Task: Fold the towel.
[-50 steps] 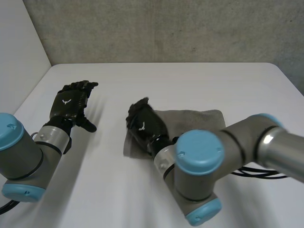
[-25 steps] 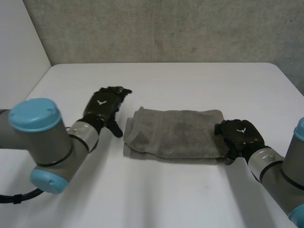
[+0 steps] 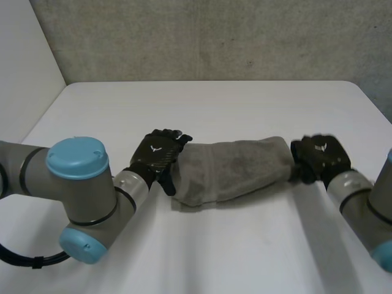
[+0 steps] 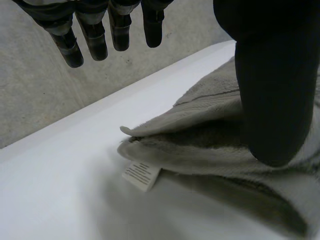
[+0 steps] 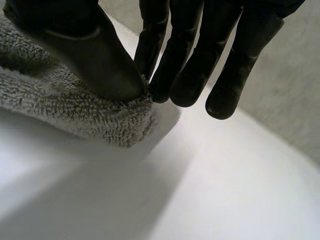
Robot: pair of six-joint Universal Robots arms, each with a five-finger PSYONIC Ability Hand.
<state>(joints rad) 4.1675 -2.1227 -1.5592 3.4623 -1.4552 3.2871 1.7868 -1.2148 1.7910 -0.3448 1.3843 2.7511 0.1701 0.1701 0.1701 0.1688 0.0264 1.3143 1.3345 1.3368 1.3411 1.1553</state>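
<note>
The towel (image 3: 236,168) is grey terry cloth, folded into a long, thick bundle. It lies across the middle of the white table (image 3: 214,104), stretched between my two hands. Its surface is rumpled. From the head view it runs at a slant, with the end by my right hand further from me than the end by my left. In my left wrist view the layers are stacked unevenly, one folded edge curling out past those beneath. A small white label (image 4: 141,176) pokes out from under the lowest layer onto the table.

My left hand (image 3: 158,156) is at the towel's left end, palm down, with my left arm (image 3: 79,196) bent in front of it. This hand is released. My fingers (image 4: 95,40) are straight and slightly spread, hovering above the bare table past the towel's edge and apart from the cloth. My thumb (image 4: 272,90) lies over the top layer and seems to rest on it. I grip nothing here.

My right hand (image 3: 321,156) is at the towel's opposite end, reaching in from my right arm (image 3: 367,205). Here I am grasping the towel. My right thumb (image 5: 95,60) presses down on the corner of the cloth. My fingertips (image 5: 160,90) close against it at the very edge, pinching that end between them.
</note>
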